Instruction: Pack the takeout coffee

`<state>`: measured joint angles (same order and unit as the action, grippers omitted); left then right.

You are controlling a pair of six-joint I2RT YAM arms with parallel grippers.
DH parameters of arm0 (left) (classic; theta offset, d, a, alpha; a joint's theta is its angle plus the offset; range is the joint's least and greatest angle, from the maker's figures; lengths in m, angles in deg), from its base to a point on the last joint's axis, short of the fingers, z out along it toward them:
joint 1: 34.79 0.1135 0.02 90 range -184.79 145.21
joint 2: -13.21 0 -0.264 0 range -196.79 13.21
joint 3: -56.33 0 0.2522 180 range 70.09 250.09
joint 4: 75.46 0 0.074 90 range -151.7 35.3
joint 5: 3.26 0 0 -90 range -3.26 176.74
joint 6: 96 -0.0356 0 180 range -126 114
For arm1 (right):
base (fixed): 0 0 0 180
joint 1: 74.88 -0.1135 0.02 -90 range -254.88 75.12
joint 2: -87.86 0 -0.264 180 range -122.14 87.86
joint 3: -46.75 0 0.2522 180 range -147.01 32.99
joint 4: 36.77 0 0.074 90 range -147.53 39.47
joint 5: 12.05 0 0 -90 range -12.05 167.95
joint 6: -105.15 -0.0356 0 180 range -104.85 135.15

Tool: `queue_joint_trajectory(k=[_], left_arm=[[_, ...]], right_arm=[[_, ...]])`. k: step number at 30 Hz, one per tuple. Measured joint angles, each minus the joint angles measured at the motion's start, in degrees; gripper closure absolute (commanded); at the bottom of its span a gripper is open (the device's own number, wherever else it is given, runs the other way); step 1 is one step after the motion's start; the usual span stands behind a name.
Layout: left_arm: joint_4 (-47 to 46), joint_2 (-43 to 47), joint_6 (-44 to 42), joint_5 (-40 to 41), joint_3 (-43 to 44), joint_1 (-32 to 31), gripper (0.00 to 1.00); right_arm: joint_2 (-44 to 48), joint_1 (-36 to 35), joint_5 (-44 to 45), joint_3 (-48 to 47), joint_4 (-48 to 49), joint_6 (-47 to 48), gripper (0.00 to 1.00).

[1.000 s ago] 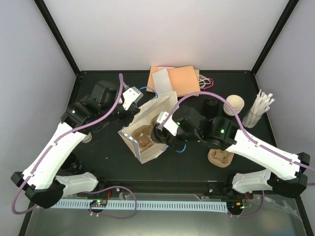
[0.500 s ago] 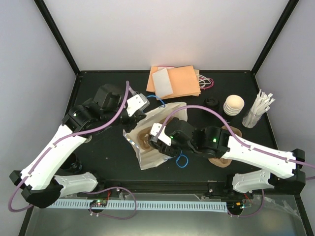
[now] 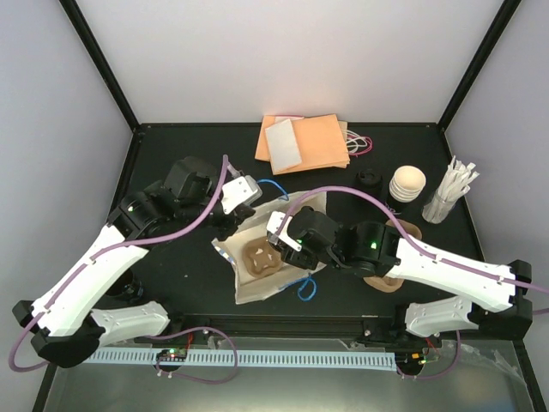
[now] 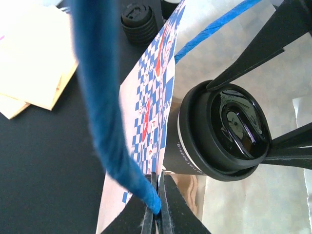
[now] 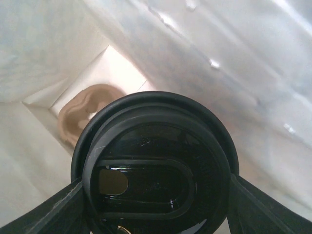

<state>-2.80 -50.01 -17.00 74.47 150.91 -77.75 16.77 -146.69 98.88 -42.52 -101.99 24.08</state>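
The takeout coffee (image 4: 229, 131), a dark-sided cup with a glossy black lid (image 5: 156, 165), hangs in the mouth of the white bag (image 3: 257, 287). My right gripper (image 5: 156, 209) is shut on it, with one black finger (image 5: 58, 209) on each side of the lid. In the top view the right wrist (image 3: 296, 236) hides the cup. Below the cup, a brown pulp carrier (image 5: 80, 114) lies on the bag's floor. My left gripper (image 4: 158, 209) is shut on the bag's blue handle (image 4: 105, 97) at the checkered side of the bag (image 4: 148, 112).
At the back lie orange envelopes (image 3: 304, 142). To the right are a stack of black lids (image 3: 369, 180), a stack of cream cups (image 3: 407, 183) and a holder of white sticks (image 3: 450, 193). A second carrier (image 3: 386, 276) sits under the right arm. The bag's other blue handle (image 3: 304, 287) trails in front.
The bag has leaned over toward the front and its mouth has spread wider. The left gripper shifted toward the front with the handle. The right gripper kept the cup about where it was, in the mouth.
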Motion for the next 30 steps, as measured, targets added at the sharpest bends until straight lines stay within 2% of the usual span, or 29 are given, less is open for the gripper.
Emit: queue_joint_trajectory(k=[13, 26, 27, 28, 30], left_arm=[[-2.1, 4.9, -7.5, 2.4, -2.1, -0.6, 0.99], [-8.3, 9.3, -12.4, 3.4, -9.8, -1.0, 0.98], [-8.5, 9.2, -12.2, 3.4, -9.9, -1.0, 0.96], [-8.8, 9.2, -12.0, 3.2, -10.0, -1.0, 0.88], [-9.2, 9.2, -11.1, 2.9, -10.0, -1.0, 0.62]], right_arm=[[-1.9, -2.8, 3.7, 3.2, 0.3, 1.5, 0.52], [-4.8, -14.2, 9.9, 12.0, 6.8, 2.3, 0.56], [-4.8, -15.0, 10.5, 12.5, 7.5, 2.3, 0.54], [-4.8, -15.6, 11.1, 13.0, 8.0, 2.3, 0.52], [-4.8, -16.8, 12.5, 14.1, 9.2, 2.3, 0.52]])
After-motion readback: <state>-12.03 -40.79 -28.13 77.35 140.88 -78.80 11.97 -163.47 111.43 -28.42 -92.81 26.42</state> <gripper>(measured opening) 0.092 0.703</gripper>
